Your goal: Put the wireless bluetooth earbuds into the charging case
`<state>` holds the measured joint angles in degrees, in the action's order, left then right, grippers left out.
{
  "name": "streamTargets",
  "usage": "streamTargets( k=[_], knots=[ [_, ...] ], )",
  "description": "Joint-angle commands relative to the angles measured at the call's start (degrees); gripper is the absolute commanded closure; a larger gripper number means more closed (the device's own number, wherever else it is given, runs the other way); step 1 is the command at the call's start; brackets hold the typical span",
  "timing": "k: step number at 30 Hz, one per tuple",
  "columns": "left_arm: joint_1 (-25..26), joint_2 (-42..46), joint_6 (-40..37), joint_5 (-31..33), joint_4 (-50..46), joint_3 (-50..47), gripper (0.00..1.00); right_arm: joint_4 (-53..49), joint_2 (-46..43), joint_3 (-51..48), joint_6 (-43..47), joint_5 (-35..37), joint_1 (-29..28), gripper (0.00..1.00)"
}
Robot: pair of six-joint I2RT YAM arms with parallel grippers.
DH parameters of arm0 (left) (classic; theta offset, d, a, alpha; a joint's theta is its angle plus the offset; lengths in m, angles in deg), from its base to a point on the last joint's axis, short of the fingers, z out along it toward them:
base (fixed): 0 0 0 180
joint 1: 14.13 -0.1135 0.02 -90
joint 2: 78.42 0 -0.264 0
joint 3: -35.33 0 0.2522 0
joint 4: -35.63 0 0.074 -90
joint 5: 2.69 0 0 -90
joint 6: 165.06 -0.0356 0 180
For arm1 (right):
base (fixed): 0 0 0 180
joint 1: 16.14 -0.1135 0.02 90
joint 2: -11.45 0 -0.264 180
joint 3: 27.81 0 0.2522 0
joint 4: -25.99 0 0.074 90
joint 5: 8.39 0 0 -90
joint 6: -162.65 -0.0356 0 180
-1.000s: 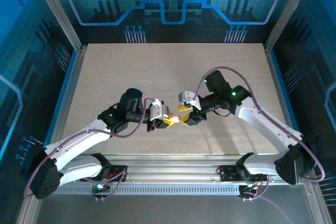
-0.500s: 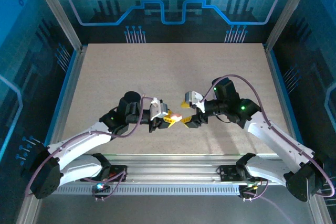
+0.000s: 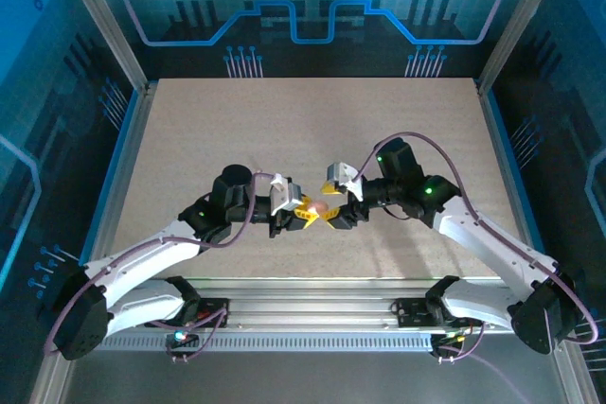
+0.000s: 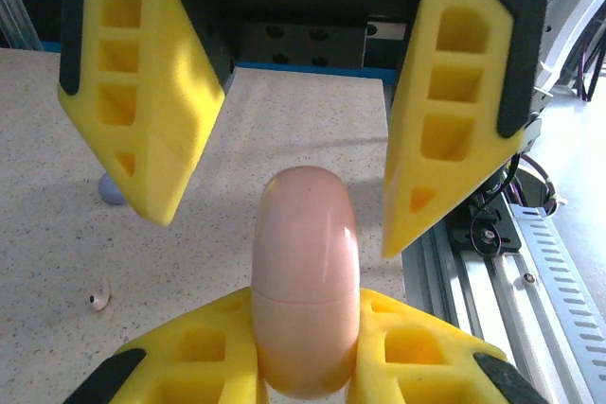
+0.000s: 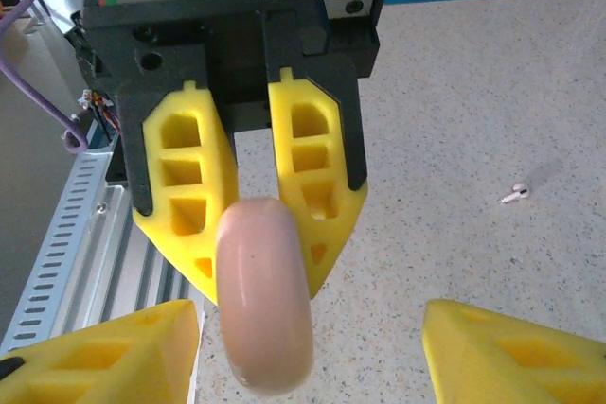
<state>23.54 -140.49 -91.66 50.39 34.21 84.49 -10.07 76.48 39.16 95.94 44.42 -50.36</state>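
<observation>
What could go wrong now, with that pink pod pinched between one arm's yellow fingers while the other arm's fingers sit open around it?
1. The left gripper pinches only one end of the smooth, rounded charging case; it might slip or twist out and drop onto the table.
2. If the open right gripper closes off centre, one finger could push the case sideways.
3. A dropped case might knock away the loose earbud.

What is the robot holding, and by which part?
The left hand pinches the closed pink charging case by one end, a finger on each side. The right hand is open around it, gripping nothing.
</observation>
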Motion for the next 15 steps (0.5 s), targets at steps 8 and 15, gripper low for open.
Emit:
streamTargets(
  k=[8,15],
  knots=[
    [0.3,1.5,-1.7,-1.1,-2.1,0.2,0.87,1.6,1.3,2.8,-3.5,0.4,3.0,0.35],
    [0.3,1.7,-2.4,-0.9,-3.3,0.0,0.87,3.2,1.4,4.3,-5.2,-1.9,6.1,0.35]
  ],
)
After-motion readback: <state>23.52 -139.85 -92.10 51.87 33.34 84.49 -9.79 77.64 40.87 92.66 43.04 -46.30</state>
